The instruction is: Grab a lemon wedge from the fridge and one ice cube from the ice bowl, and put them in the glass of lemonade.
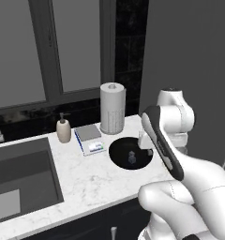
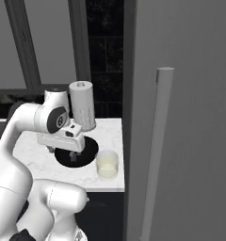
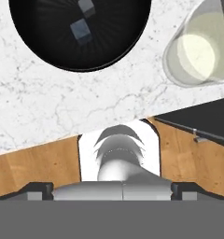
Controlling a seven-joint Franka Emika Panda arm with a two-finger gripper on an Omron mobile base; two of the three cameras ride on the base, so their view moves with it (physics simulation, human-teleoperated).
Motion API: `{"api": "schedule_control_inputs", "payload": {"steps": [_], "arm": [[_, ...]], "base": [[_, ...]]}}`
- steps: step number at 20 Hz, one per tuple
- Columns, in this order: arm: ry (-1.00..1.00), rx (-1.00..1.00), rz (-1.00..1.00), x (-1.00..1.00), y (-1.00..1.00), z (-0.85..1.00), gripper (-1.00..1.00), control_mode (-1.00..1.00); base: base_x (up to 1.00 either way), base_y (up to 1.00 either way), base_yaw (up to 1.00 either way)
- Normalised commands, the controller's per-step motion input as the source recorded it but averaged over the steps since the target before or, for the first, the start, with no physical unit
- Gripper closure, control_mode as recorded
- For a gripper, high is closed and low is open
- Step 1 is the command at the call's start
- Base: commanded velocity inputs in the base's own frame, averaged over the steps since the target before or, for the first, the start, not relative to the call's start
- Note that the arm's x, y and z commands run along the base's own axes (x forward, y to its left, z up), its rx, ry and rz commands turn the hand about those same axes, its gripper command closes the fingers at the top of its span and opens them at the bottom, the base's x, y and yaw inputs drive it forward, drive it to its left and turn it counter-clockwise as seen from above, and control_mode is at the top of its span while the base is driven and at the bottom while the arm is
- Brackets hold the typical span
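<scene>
From the left base view, the ice bowl [image 1: 131, 153] sits on the white marbled bench [image 1: 91, 173], with pale ice cubes [image 1: 131, 157] lying inside it; the paper-towel roll [image 1: 112, 108] stands upright just behind the bowl, a small flat scale [image 1: 89, 138] lies just left of it, a soap dispenser [image 1: 63, 129] stands farther left, and the sink [image 1: 20, 176] is well apart on that side. The arm's forearm crosses in front of the bowl's right edge. From the right base view, the tool [image 2: 75, 154] hangs over the ice bowl [image 2: 89, 149] with its jaws apart and nothing between them; the glass of lemonade [image 2: 107, 164] stands upright just right of the bowl, near the bench's front edge, and the fridge [image 2: 181, 117] rises right of it, door closed, its long bar handle [image 2: 157, 150] vertical. In the hand view, the ice bowl [image 3: 53, 42] holds two ice cubes, the glass of lemonade [image 3: 198, 53] stands beside it, apart, and wooden floor [image 3: 34, 168] shows beyond the bench edge.
</scene>
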Motion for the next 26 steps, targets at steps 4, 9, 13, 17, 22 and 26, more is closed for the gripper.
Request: {"api": "schedule_control_inputs", "payload": {"steps": [4,9,13,17,22,26], "arm": [[0.07,0.0,0.19,0.87,-0.28,-0.07,-1.0,-1.0],[0.0,0.0,0.03,0.6,0.13,-0.16,-1.0,-1.0],[0.0,0.0,-0.02,0.73,0.41,-0.14,-1.0,-1.0],[-0.02,0.01,0.0,0.58,0.34,-0.4,-1.0,-1.0],[0.0,0.0,0.12,0.53,-0.05,-0.49,-1.0,-1.0],[0.0,0.0,0.09,0.3,0.0,-0.57,-1.0,-1.0]], "base": [[0.0,0.0,0.0],[0.0,0.0,0.0],[0.0,0.0,0.0],[0.0,0.0,0.0],[0.0,0.0,0.0],[0.0,0.0,0.0]]}}
